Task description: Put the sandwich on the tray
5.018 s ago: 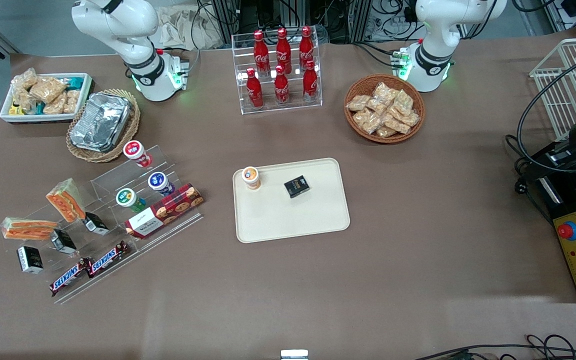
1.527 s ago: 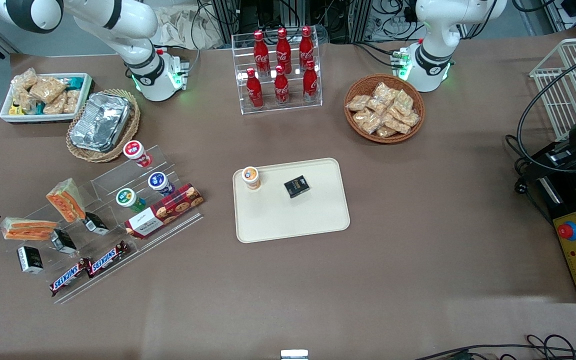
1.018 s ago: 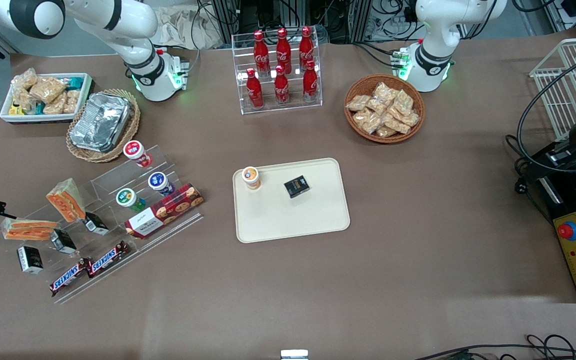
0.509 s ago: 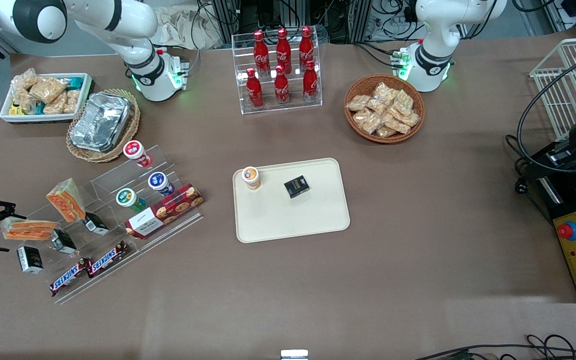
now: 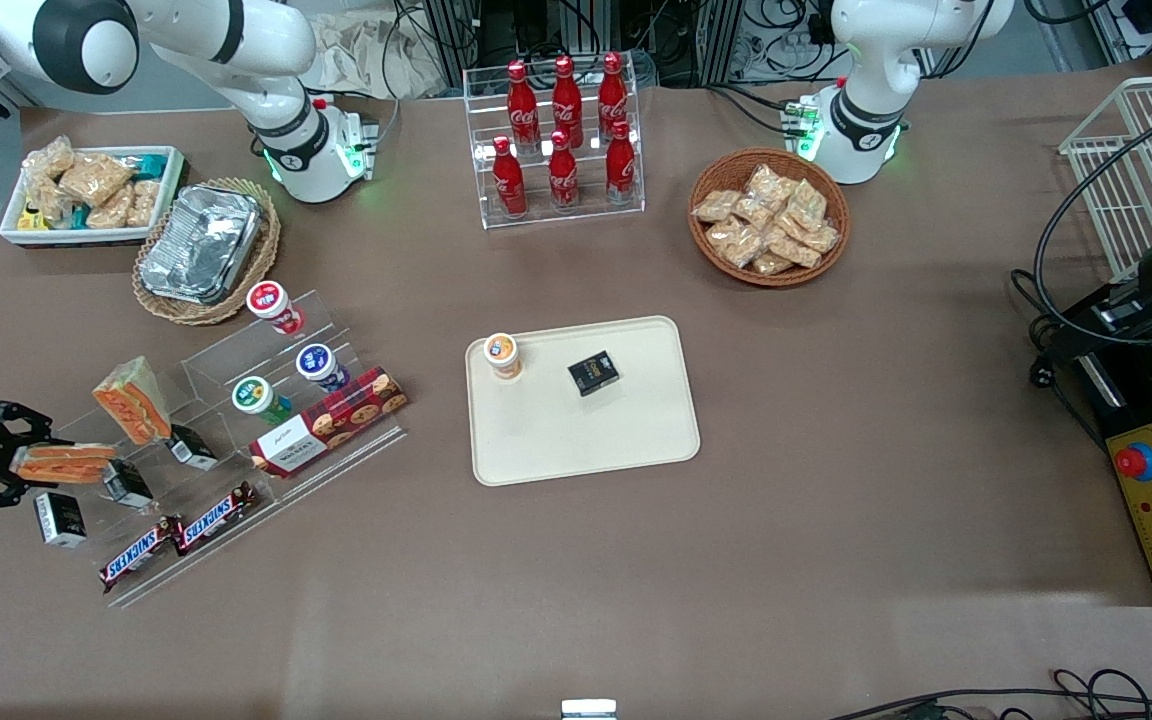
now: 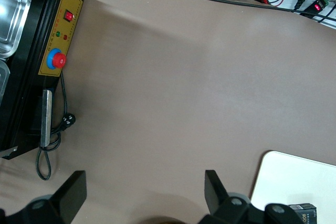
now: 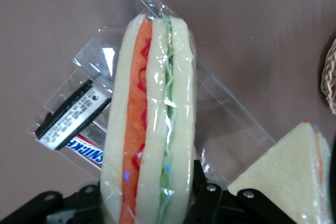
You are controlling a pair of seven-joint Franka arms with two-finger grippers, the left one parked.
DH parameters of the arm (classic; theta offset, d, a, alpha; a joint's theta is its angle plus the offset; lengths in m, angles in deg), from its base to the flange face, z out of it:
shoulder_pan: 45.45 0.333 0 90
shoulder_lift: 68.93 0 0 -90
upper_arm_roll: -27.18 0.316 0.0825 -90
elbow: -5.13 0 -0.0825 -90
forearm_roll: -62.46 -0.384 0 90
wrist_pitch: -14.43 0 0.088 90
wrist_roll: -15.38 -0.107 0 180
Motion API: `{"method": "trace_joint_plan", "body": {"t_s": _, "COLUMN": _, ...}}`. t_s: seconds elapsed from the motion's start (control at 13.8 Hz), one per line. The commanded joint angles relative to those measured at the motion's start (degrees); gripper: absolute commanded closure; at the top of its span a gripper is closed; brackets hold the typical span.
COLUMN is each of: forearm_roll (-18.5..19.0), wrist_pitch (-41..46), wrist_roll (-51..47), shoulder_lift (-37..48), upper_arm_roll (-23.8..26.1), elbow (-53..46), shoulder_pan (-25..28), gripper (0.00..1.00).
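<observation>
The sandwich (image 5: 71, 463) lies on its side on the clear stepped stand, at the working arm's end of the table. It is wrapped, with pale bread and orange and green stripes. My right gripper (image 5: 21, 458) is open, with one finger on each side of the sandwich's end. In the right wrist view the sandwich (image 7: 149, 129) runs between the gripper's (image 7: 149, 203) fingers. The second wrapped sandwich (image 5: 131, 400) leans upright just beside it and also shows in the wrist view (image 7: 283, 166). The cream tray (image 5: 586, 440) lies mid-table, holding a small cup (image 5: 502, 354) and a black box (image 5: 593, 372).
The clear stand (image 5: 236, 350) also holds small black boxes (image 5: 59, 518), Snickers bars (image 5: 181, 533), a cookie box (image 5: 328, 421) and capped cups (image 5: 274, 305). Farther from the camera are a foil tray (image 5: 201, 243) in a wicker basket, a white snack bin (image 5: 91, 195) and a cola rack (image 5: 561, 140).
My right gripper has come in from the table's edge toward the lying sandwich and now straddles its end. The sandwich and the tray have not moved.
</observation>
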Motion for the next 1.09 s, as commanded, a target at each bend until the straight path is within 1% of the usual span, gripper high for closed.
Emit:
{"method": "trace_joint_plan", "body": {"t_s": 0.0, "forearm_roll": -0.3, "wrist_pitch": 2.3, "wrist_roll": 3.9, "shoulder_lift": -0.2, "upper_arm_roll": -0.4, "elbow": -1.1, "shoulder_pan": -0.1, "gripper": 0.58}}
{"method": "trace_joint_plan", "body": {"t_s": 0.07, "forearm_roll": -0.3, "wrist_pitch": 2.3, "wrist_roll": 5.1, "shoulder_lift": 0.0, "upper_arm_roll": -0.5, "elbow": -1.1, "shoulder_pan": -0.3, "gripper": 0.6}}
{"method": "trace_joint_plan", "body": {"t_s": 0.22, "forearm_roll": -0.3, "wrist_pitch": 2.5, "wrist_roll": 6.1, "shoulder_lift": 0.3, "upper_arm_roll": -0.5, "elbow": -1.1, "shoulder_pan": -0.7, "gripper": 0.62}}
{"method": "trace_joint_plan", "body": {"t_s": 0.36, "forearm_roll": -0.3, "wrist_pitch": 3.9, "wrist_roll": 10.4, "shoulder_lift": 1.0, "upper_arm_roll": -0.7, "elbow": -1.2, "shoulder_pan": -0.7, "gripper": 0.64}}
{"method": "trace_joint_plan", "body": {"t_s": 0.51, "forearm_roll": -0.2, "wrist_pitch": 4.2, "wrist_roll": 14.0, "shoulder_lift": 2.3, "upper_arm_roll": -0.9, "elbow": -1.2, "shoulder_pan": -1.0, "gripper": 0.64}}
{"method": "trace_joint_plan", "body": {"t_s": 0.65, "forearm_roll": -0.2, "wrist_pitch": 5.6, "wrist_roll": 21.2, "shoulder_lift": 3.6, "upper_arm_roll": -1.0, "elbow": -1.2, "shoulder_pan": -1.9, "gripper": 0.64}}
{"method": "trace_joint_plan", "body": {"t_s": 0.8, "forearm_roll": 1.0, "wrist_pitch": 5.6, "wrist_roll": 24.9, "shoulder_lift": 4.7, "upper_arm_roll": -1.0, "elbow": -1.3, "shoulder_pan": -2.0, "gripper": 0.63}}
{"method": "trace_joint_plan", "body": {"t_s": 0.95, "forearm_roll": 1.2, "wrist_pitch": 5.6, "wrist_roll": 28.5, "shoulder_lift": 5.3, "upper_arm_roll": -1.1, "elbow": -1.3, "shoulder_pan": -2.0, "gripper": 0.63}}
{"method": "trace_joint_plan", "body": {"t_s": 1.02, "forearm_roll": 2.5, "wrist_pitch": 5.6, "wrist_roll": 30.0, "shoulder_lift": 5.8, "upper_arm_roll": -1.2, "elbow": -1.3, "shoulder_pan": -2.0, "gripper": 0.63}}
